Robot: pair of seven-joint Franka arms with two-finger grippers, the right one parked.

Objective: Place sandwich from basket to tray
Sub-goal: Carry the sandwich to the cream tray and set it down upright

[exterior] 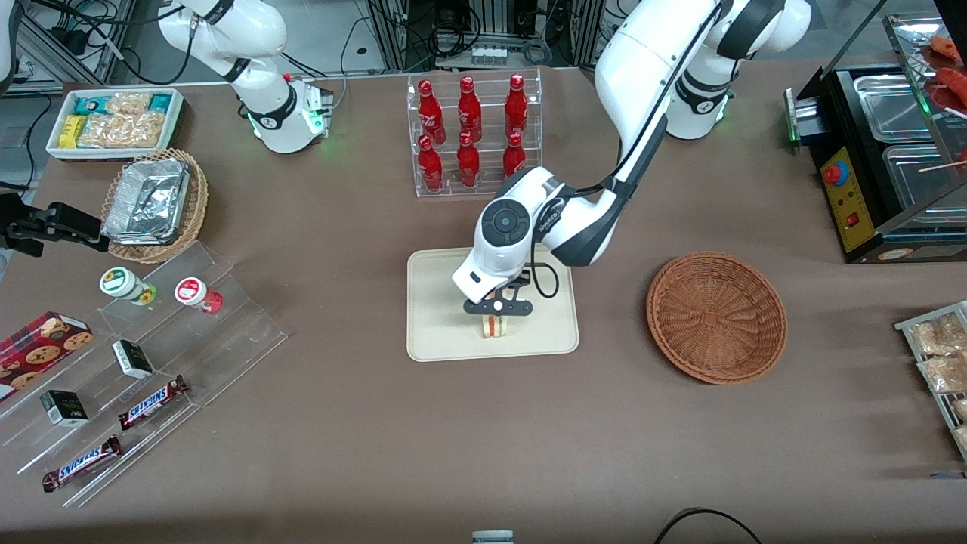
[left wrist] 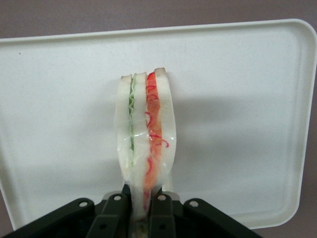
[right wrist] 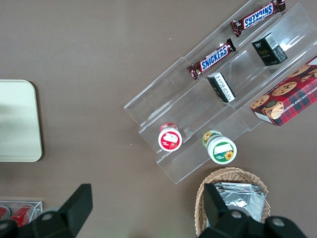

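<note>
The sandwich (exterior: 495,326), a wrapped wedge of pale bread with red and green filling, is held over the cream tray (exterior: 438,332), at or just above its surface. My left gripper (exterior: 497,316) is shut on the sandwich. In the left wrist view the gripper (left wrist: 144,206) clamps one end of the sandwich (left wrist: 146,129) between its black fingers (left wrist: 117,213), with the tray (left wrist: 247,99) underneath. The reddish-brown wicker basket (exterior: 716,316) stands empty beside the tray, toward the working arm's end of the table. The tray's edge also shows in the right wrist view (right wrist: 20,121).
A clear rack of red bottles (exterior: 472,132) stands farther from the front camera than the tray. A clear stepped shelf with snack bars and cups (exterior: 143,363), a tan basket with foil containers (exterior: 155,204) and a white snack bin (exterior: 113,121) lie toward the parked arm's end. A black food warmer (exterior: 884,151) stands past the basket.
</note>
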